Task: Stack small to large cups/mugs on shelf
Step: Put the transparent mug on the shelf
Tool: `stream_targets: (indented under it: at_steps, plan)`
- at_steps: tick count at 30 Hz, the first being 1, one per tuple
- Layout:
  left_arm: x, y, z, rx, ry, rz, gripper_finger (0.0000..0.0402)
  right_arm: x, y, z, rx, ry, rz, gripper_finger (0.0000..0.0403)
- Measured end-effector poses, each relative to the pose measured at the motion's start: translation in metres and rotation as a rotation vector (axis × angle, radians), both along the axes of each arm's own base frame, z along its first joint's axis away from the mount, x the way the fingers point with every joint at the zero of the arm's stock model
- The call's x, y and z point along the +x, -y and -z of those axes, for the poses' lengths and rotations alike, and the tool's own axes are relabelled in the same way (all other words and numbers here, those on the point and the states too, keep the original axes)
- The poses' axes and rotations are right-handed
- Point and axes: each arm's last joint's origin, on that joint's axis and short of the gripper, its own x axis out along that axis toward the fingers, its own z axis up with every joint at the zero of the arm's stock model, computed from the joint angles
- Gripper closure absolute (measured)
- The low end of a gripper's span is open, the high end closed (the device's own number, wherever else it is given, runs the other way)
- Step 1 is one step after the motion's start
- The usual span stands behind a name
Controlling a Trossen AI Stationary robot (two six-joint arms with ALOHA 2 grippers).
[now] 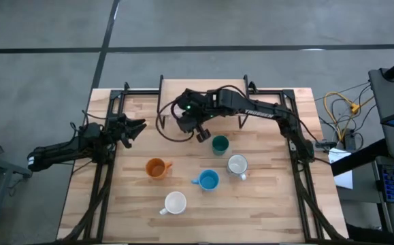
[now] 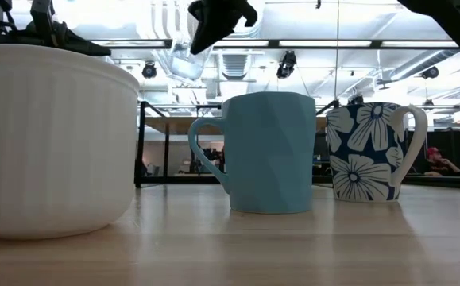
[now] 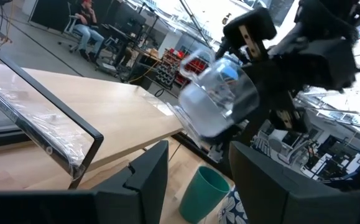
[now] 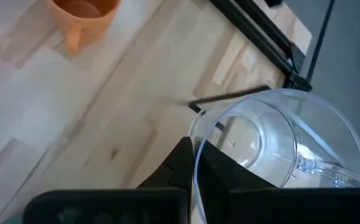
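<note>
The right gripper (image 4: pixel 195 165) is clamped on the rim of the glass (image 4: pixel 279 146), held in the air beside the shelf (image 3: pixel 74 112). Just in front of it stands the green cup (image 1: pixel 220 144). The left gripper (image 1: pixel 134 129) waits with fingers apart, well off to the side.

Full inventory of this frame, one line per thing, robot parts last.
glass cup: 1, clear, off the table in the right gripper, over the back of the table.
green cup: 1, dark green, table centre, just in front of the right gripper.
floral mug: 1, dark blue with white flowers, right of centre.
blue mug: 1, light blue, front of centre.
orange mug: 1, orange, left of centre.
white mug: 1, white, front of the table.
shelf: 1, light wood on black legs, back of the table.
person: 1, seated in the room behind.
left gripper: open, waiting at the left edge.
right gripper: shut on the glass cup's rim.
</note>
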Motion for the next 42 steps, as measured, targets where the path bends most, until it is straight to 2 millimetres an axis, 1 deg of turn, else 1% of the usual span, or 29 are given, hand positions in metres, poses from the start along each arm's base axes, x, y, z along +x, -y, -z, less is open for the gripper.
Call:
stream_targets:
  at_steps: [9,15,25,34,42]
  plan:
    - [0.000,0.000,0.000,0.000,-0.002,0.007,0.0244,-0.018,0.033,-0.010,0.044,-0.015,0.140,0.0395]
    - [0.000,0.000,0.000,0.000,-0.002,0.011,0.0244,-0.032,0.057,-0.007,0.075,-0.096,0.230,0.0395]
    - [0.002,0.000,0.001,-0.002,-0.016,0.012,0.0244,-0.046,0.089,-0.004,0.113,-0.140,0.352,0.0395]
    - [0.002,0.000,0.001,-0.003,-0.017,0.012,0.0244,-0.065,0.112,-0.002,0.159,-0.215,0.463,0.0395]
    - [0.002,0.000,0.001,-0.002,-0.018,0.012,0.0244,-0.088,0.121,-0.011,0.202,-0.261,0.556,0.0395]
